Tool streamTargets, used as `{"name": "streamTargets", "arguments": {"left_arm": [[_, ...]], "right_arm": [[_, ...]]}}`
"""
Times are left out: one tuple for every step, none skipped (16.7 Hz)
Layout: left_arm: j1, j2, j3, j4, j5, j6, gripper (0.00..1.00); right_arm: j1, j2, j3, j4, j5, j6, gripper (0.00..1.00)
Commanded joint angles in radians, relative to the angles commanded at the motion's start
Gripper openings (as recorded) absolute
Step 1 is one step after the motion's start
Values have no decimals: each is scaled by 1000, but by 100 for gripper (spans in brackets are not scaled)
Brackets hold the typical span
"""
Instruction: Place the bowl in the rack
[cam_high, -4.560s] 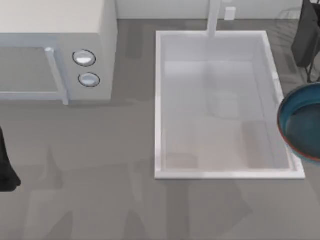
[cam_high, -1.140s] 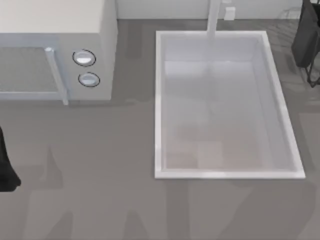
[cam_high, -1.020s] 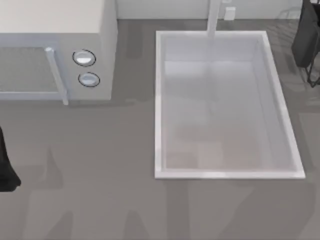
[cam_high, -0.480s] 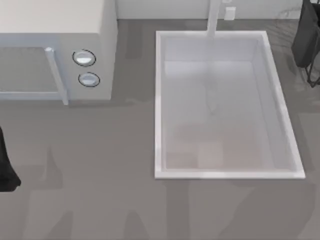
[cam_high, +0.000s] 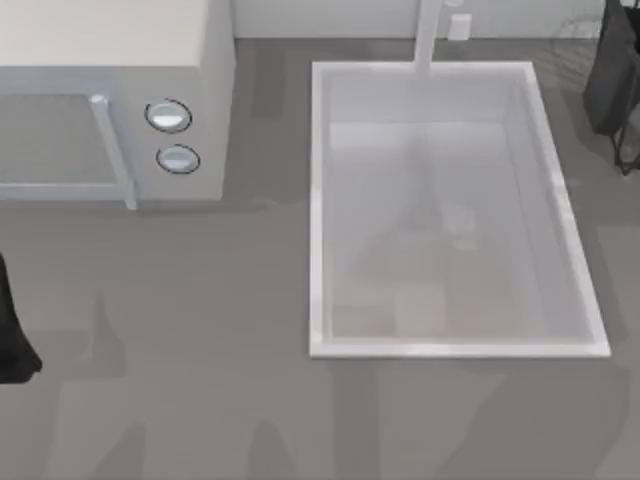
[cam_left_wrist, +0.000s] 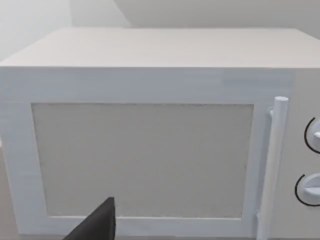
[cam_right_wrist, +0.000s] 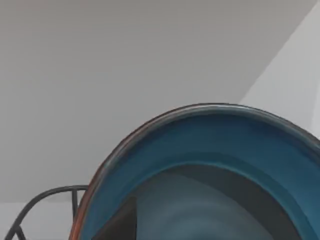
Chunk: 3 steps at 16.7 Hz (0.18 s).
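Right wrist view, bowl (cam_right_wrist: 210, 150) beside rack (cam_right_wrist: 45, 200)

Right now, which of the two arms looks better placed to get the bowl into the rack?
The right. Its wrist view has the bowl close up, with a rack wire beside it. The left arm sits at the table's left edge, facing the microwave.

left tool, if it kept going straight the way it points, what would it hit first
Most likely the microwave: the left wrist view faces its door window squarely, with the left tool's fingertip dark at the lower edge. How far off the door is cannot be judged.
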Motion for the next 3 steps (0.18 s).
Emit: {"name": "streamTargets", "arguments": {"left_arm": [[0,0,0,0,0,0,100],[0,0,0,0,0,0,100],[0,0,0,0,0,0,100]], "right_arm": [[0,0,0,0,0,0,100],[0,0,0,0,0,0,100],[0,0,0,0,0,0,100]]}}
